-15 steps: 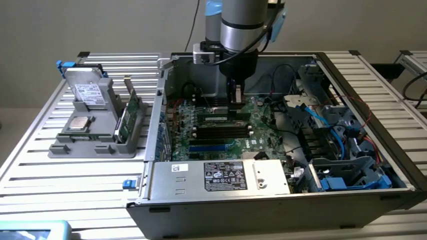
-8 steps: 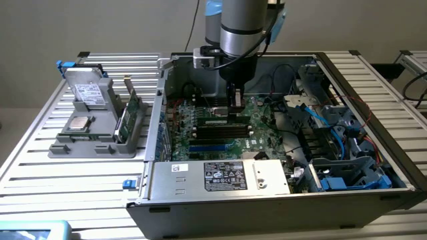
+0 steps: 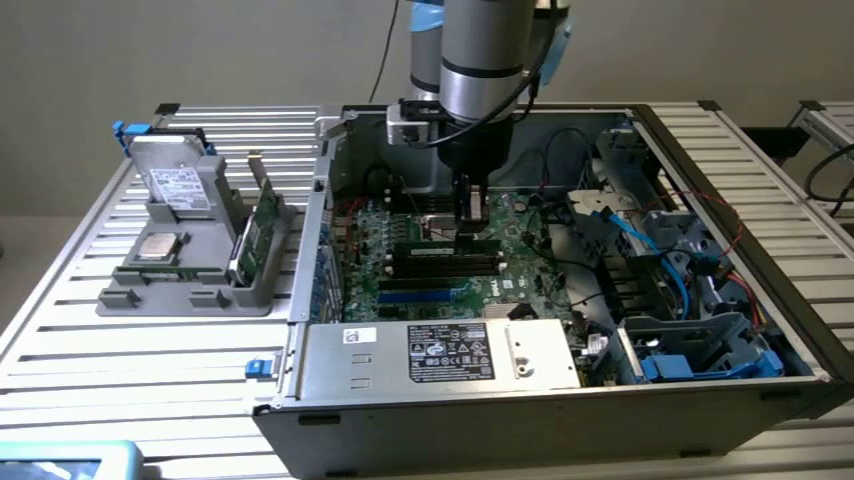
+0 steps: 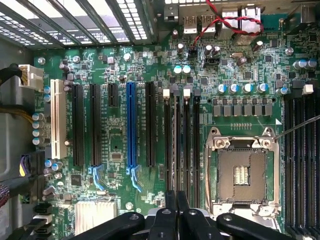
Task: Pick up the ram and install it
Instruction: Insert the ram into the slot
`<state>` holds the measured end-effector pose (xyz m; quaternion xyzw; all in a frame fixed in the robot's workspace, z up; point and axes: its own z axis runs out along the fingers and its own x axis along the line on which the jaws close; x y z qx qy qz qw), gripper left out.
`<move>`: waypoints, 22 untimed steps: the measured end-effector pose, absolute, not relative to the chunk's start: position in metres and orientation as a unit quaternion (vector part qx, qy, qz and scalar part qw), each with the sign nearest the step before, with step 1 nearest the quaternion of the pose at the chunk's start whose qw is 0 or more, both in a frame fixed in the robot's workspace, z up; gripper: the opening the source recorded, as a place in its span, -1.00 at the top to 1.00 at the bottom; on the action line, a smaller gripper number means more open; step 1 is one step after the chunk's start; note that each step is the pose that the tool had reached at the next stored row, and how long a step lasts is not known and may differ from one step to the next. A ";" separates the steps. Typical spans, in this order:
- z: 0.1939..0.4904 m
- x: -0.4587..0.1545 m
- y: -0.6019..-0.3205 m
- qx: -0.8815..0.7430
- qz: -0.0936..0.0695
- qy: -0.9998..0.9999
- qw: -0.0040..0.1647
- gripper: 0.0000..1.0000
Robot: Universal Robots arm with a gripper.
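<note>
Gripper [image 4: 175,212] is closed tight on the ram [image 3: 434,238], held edge-up over the black memory slots [image 4: 186,140]; likely a light, stiff, fragile stick, best pinched mid-length along its top edge.

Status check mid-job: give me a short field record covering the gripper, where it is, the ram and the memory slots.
gripper: shut, the ram in its grip
gripper position: inside the open PC case, above the black memory slots on the motherboard; contact cannot be told
ram: on edge in the gripper, at the black memory slots
slots: the ram is at one of them, the others look empty
</note>
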<state>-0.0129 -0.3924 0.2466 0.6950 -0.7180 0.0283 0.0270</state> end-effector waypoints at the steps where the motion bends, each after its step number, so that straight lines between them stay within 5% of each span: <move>1: 0.245 -0.013 -0.392 0.695 0.028 -0.718 0.027 0.76; 22: 0.241 -0.013 -0.398 0.696 0.028 -0.717 0.027 0.76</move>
